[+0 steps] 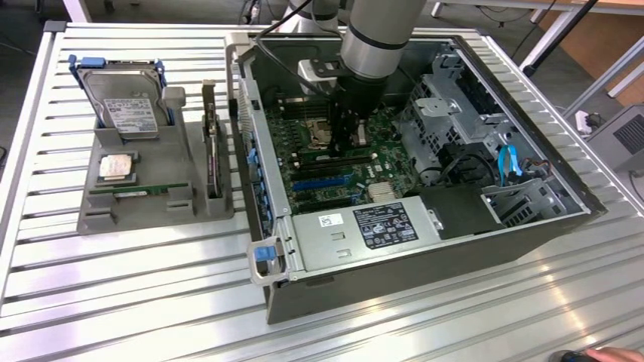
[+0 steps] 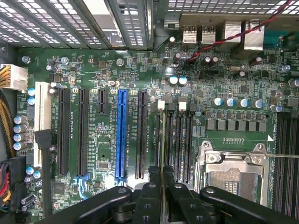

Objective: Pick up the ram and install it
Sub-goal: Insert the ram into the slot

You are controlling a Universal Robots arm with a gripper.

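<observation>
My gripper [image 1: 352, 139] reaches down into the open computer case [image 1: 264, 173], low over the green motherboard [image 1: 348, 162]. In the wrist view the gripper [image 2: 162, 184] is shut on the ram [image 2: 162, 140]. The ram appears edge-on as a thin pale-green line running out from between the black fingertips [image 2: 153, 182]. It lies along the dark memory slots [image 2: 177, 140], in line with the one that has a white clip at its far end. I cannot tell whether it is seated in that slot. The silver CPU socket [image 2: 231, 175] sits right beside the slots.
A grey holder [image 1: 151, 211] at the exterior view's left carries a silver hard drive [image 1: 126, 102], an upright dark expansion card [image 1: 211, 151] and another green stick [image 1: 136, 188]. Black and blue expansion slots [image 2: 121, 135], the power supply [image 1: 387, 226] and drive cages [image 1: 458, 105] crowd the case. A hand [image 1: 608, 354] is at the table's corner.
</observation>
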